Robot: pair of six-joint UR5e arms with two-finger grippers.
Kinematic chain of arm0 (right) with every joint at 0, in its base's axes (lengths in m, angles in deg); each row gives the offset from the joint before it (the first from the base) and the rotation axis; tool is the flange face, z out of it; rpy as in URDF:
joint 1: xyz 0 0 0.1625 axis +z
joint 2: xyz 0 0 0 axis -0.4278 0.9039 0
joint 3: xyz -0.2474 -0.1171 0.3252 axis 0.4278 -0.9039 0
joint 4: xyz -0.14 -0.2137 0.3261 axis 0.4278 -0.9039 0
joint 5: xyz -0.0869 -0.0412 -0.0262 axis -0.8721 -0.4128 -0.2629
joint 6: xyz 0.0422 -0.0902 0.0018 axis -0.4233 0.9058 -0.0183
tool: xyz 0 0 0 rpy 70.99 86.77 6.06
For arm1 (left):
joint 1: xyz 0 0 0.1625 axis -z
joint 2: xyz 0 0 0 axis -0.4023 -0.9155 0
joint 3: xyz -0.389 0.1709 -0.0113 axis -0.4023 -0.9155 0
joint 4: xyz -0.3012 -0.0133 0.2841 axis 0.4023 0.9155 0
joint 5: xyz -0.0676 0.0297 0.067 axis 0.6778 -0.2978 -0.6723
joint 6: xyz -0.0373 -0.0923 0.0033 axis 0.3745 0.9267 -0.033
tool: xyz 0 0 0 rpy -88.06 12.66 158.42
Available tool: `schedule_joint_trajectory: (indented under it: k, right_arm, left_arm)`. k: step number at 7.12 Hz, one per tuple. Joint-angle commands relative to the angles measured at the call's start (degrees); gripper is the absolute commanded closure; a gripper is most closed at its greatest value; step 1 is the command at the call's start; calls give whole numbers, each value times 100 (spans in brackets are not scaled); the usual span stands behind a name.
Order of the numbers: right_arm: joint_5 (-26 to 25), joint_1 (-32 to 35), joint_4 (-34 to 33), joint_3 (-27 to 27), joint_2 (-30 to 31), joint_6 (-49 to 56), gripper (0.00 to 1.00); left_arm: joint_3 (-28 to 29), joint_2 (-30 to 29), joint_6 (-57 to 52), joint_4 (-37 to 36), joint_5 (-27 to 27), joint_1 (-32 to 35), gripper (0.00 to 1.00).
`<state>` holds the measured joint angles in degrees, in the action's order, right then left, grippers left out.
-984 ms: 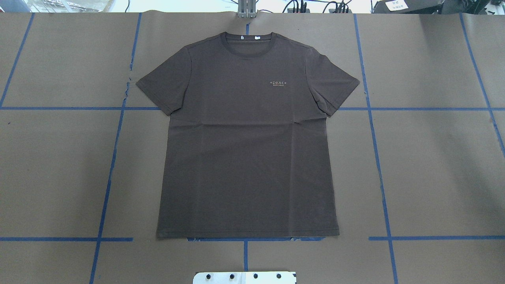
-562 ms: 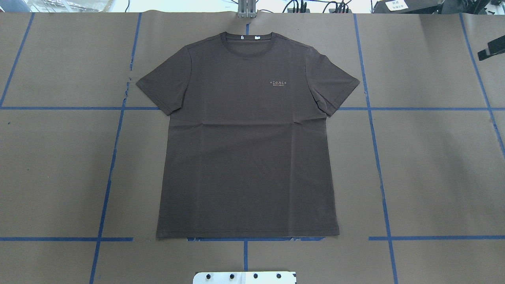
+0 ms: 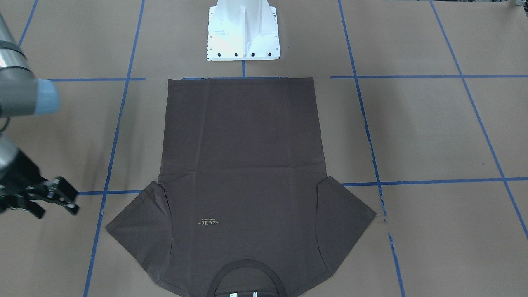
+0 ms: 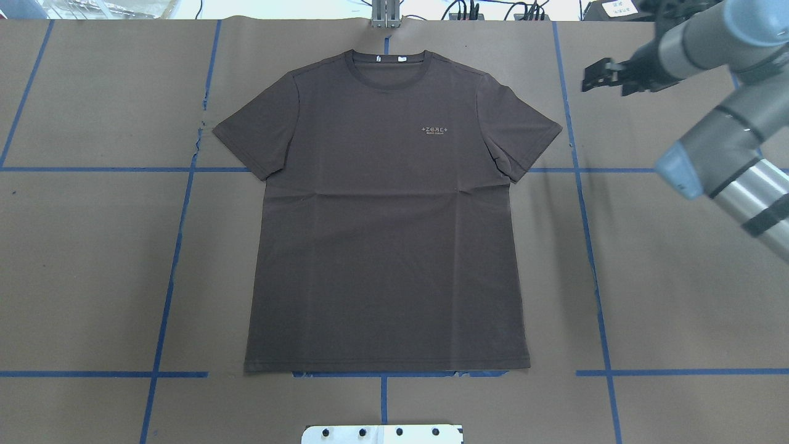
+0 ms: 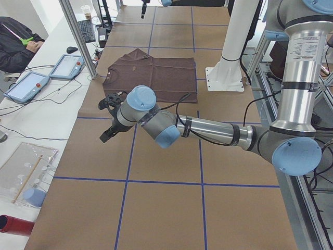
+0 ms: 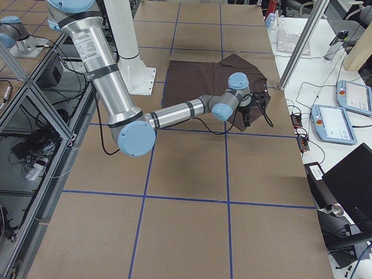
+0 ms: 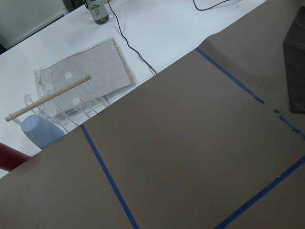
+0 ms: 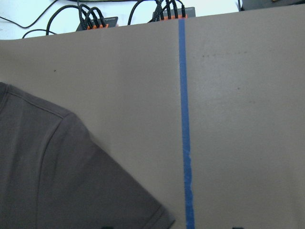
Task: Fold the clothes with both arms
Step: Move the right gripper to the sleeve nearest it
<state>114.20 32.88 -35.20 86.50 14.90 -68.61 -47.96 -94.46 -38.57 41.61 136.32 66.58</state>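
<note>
Brown T-shirt [image 4: 382,234] flat, right pincer [image 4: 595,77] spread near its sleeve [image 4: 524,132], left pincer [image 5: 106,134] open

table [image 4: 678,277] | blue tape grid [image 4: 92,374] | T-shirt [image 4: 382,246] flat, centre | white base [image 3: 243,29]

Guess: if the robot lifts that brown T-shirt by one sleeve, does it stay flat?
Probably not: the T-shirt lies thin with soft creases, so it would likely droop. It looks light and may slide on the smooth paper.

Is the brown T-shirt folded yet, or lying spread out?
Spread out flat. The T-shirt lies front up, both sleeves out, hem straight, nothing doubled over.
</note>
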Motion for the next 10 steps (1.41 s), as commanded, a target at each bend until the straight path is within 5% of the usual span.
schedule_joint_trajectory:
  k: [1, 3, 10]
  right_arm:
    - [-437, -511, 264, -457, -189, -317, 31]
    - [-726, -696, 519, -826, -241, -317, 39]
    - [-1070, -864, 520, -1160, -408, -291, 41]
  left_arm:
    - [9, 4, -9, 0, 1, -3, 0]
    - [0, 4, -9, 0, 1, -3, 0]
    - [0, 21, -26, 9, 1, -3, 0]
